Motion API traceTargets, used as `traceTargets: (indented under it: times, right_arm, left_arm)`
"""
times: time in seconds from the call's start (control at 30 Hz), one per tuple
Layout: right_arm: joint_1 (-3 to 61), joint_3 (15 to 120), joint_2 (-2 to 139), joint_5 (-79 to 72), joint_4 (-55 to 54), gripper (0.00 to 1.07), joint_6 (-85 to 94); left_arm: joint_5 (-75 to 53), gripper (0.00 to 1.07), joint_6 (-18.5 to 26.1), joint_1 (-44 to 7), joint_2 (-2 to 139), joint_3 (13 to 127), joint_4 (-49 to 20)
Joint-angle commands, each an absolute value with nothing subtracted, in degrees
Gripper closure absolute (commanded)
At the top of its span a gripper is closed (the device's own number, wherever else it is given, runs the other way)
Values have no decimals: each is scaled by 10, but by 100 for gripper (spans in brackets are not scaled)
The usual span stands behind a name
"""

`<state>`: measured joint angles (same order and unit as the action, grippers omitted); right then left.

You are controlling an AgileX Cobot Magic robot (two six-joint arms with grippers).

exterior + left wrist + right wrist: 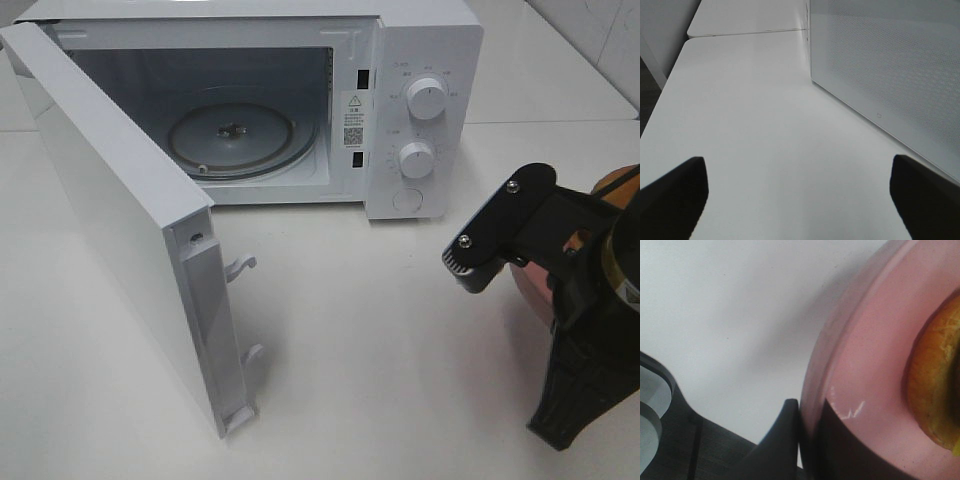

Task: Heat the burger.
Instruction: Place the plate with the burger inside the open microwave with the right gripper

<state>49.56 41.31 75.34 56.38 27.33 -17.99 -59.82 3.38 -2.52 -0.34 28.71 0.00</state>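
Load: burger [935, 390] on plate [865, 355], right of microwave [425, 60]. The right gripper [801, 440] pinches the plate rim, likely sparing the food. Receiver: door [110, 220] swung wide, turntable [240, 140] bare, ready. Spare: left gripper [797, 195] wide, empty, beside door.

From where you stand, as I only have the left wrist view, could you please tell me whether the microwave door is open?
Observer: Yes, the microwave door stands wide open.
Operator: Thank you. Is anything inside?
Observer: No, the glass turntable is bare.
Operator: And where is the burger, please?
Observer: The burger sits on the pink plate, whose rim the right pincer is clamped on.
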Motion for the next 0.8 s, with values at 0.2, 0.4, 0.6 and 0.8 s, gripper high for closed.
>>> traceTargets:
  times: [0.2, 0.4, 0.6, 0.8]
  right_arm:
    - [572, 412, 747, 576, 329, 105, -181]
    - [619, 412, 747, 577, 334, 105, -176]
    - [673, 412, 747, 576, 356, 105, -176]
    - [702, 412, 747, 574, 379, 105, -176]
  left_arm:
    - [-596, 16, 34, -24, -13, 286, 3]
    - [-596, 16, 34, -24, -13, 286, 3]
    - [-596, 16, 34, -24, -13, 286, 3]
    - [-596, 16, 34, -24, -13, 286, 3]
